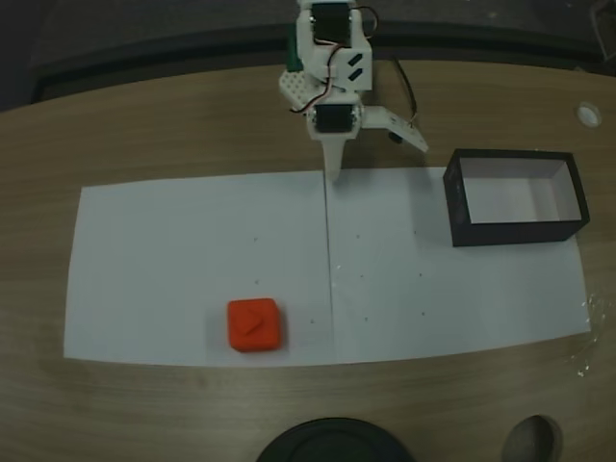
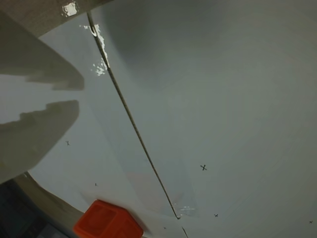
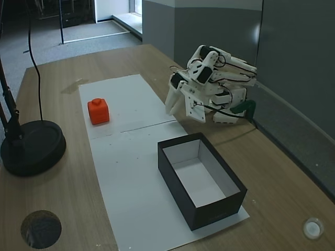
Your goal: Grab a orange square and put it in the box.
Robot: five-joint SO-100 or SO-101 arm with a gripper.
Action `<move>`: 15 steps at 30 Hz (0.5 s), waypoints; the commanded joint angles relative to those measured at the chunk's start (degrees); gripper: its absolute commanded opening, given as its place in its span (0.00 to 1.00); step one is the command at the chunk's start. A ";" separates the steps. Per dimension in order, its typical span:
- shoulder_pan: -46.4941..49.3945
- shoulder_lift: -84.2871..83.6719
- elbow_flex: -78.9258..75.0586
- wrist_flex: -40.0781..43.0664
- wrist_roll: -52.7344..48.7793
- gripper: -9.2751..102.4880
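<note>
The orange square [image 1: 254, 324] rests on white paper near the front of the table, left of centre in a fixed view. It also shows as the orange square [image 3: 98, 111] on the far part of the paper, and as the orange square [image 2: 108, 222] at the bottom edge of the wrist view. The box [image 1: 515, 233], black outside and pale inside, stands open and empty at the right; in the other fixed view the box [image 3: 175, 185] is nearer the camera. My gripper [image 1: 334, 173] hangs at the paper's back edge, folded near the arm's base, well away from both. The gripper [image 2: 80, 95] [image 3: 168, 107] holds nothing, its tips almost touching.
Two white paper sheets [image 1: 173, 250] meet at a seam down the middle. A dark round disc [image 1: 332, 441] [image 3: 31, 146] stands at the front table edge near the cube. A round hole [image 1: 534, 441] and a small white cap [image 1: 588, 114] mark the tabletop. A wall rises behind the arm.
</note>
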 commanded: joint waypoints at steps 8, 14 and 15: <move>0.00 1.32 -3.08 0.44 0.09 0.08; -0.18 1.32 -3.08 0.44 0.00 0.08; -0.35 1.32 -3.08 0.44 -0.18 0.08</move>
